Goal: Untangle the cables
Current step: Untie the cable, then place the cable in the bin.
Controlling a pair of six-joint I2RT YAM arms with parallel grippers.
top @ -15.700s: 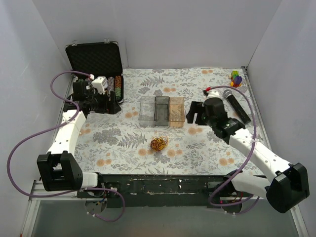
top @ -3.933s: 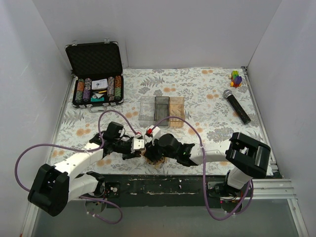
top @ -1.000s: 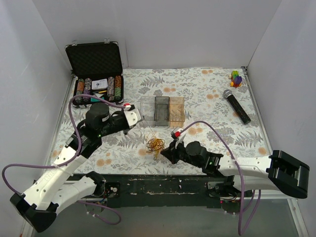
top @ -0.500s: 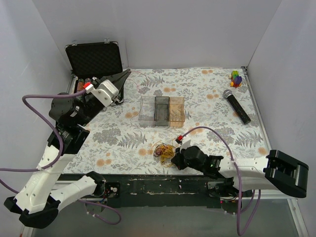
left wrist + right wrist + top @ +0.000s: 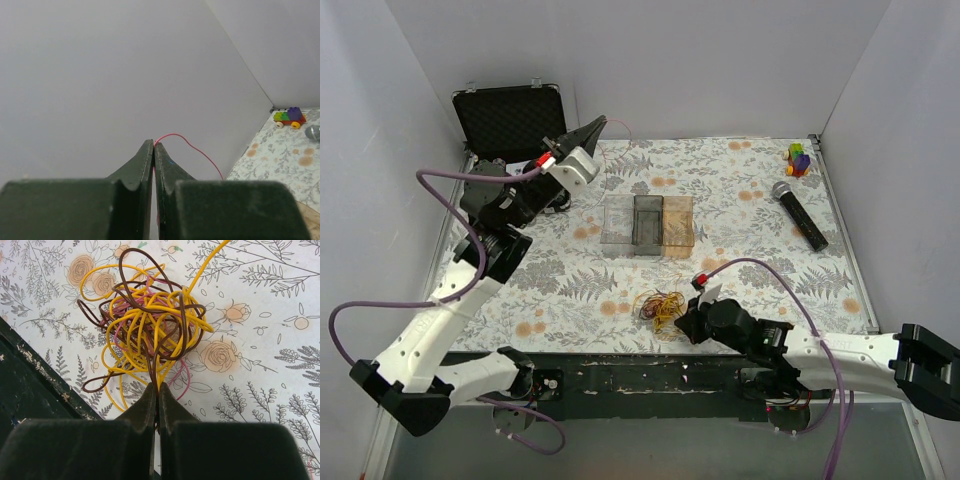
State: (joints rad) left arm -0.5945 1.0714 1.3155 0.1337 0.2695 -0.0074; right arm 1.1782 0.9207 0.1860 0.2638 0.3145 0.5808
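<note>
Right arm (image 5: pixel 735 325), low over the floral surface (image 5: pixel 750 200), has its jaws pressed together on brown and yellow strands of the tangled cables (image 5: pixel 147 325), which lie near the front edge. Left arm (image 5: pixel 510 205), raised toward the back wall, has its jaws pinching a single thin pink wire (image 5: pixel 172 134).

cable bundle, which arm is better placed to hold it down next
Right, probably. The right gripper is shut on strands of the cable bundle on the table; the left gripper is raised far off, pinching one pink wire.
</note>
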